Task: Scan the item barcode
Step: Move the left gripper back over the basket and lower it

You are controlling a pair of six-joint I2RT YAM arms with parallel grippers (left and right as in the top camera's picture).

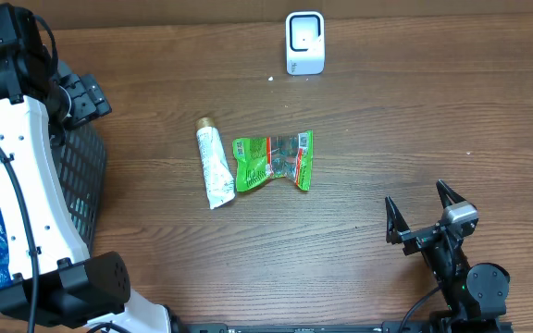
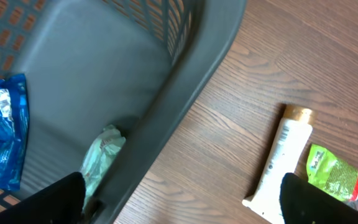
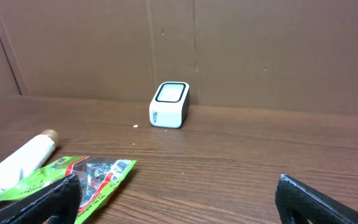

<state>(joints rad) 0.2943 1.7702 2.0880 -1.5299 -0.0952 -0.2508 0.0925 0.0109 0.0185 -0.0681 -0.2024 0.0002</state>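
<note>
Closest to me, the right gripper (image 1: 415,194) sits low over the wooden table (image 1: 387,111) with its jaws spread wide and nothing between them. Its wrist camera looks flat across the table, so I judge it is staged for a pick, not committed to one.

To my left, the left gripper (image 2: 188,202) hangs over the rim of the dark mesh basket (image 1: 77,176), also spread wide and empty. Inside the basket lie a blue packet (image 2: 5,137) and a pale wrapper (image 2: 101,155) against the wall. I take the basket to be the drop bin for finished items, which would explain why that arm is parked there.

Mid-table are the candidates for scanning: a white tube (image 1: 214,166) with a gold cap and a green snack packet (image 1: 274,161). They lie flat and side by side, just touching or nearly so, and neither is held. From the right wrist, a pale patch on the packet's far right corner may be its barcode, but I cannot read it.

Farthest out, the white scanner (image 1: 304,43) stands by the back edge, well apart from both items. Its window faces the arms, so an item must be lifted and presented to it.
</note>
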